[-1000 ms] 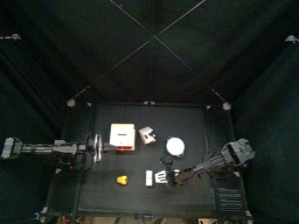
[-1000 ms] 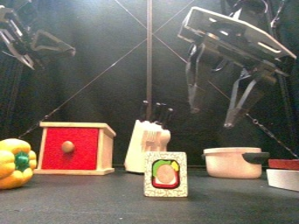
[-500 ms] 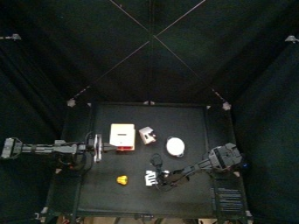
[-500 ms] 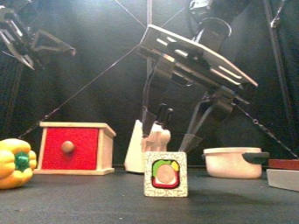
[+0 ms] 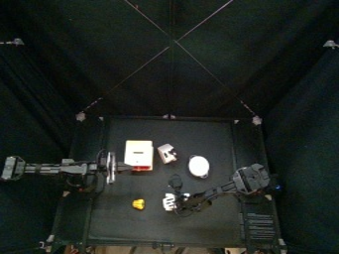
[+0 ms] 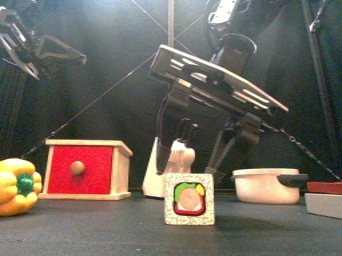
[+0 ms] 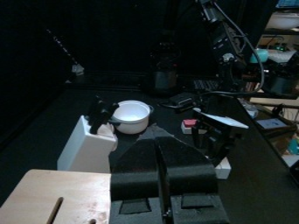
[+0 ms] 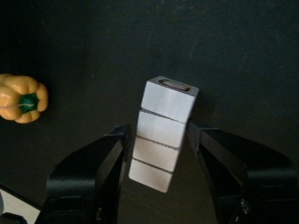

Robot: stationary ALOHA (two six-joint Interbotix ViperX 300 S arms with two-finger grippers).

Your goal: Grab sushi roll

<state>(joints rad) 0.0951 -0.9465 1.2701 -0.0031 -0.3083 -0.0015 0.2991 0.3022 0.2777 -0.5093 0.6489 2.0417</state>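
The sushi roll (image 8: pixel 163 133) is a small white oblong block on the black table, near the front edge in the top view (image 5: pixel 167 202). From the front its face (image 6: pixel 189 199) shows a speckled cream rim and a pink centre. My right gripper (image 8: pixel 163 144) is open, with one jaw on each side of the roll and a gap to both. In the top view the right gripper (image 5: pixel 176 201) reaches in from the right, low at the roll. My left gripper (image 7: pixel 163 171) is shut and holds nothing. It rests at the table's left side (image 5: pixel 117 169).
A yellow toy pepper (image 5: pixel 138 203) lies just left of the roll. Behind stand a red-and-white box (image 5: pixel 138 154), a white-and-grey chunky block (image 5: pixel 167 153) and a white round pot (image 5: pixel 199 165). White print marks the table at the front right.
My right arm has swung left and down from the table's right side, and its open jaws now stand on either side of the sushi roll. The left arm has not moved.
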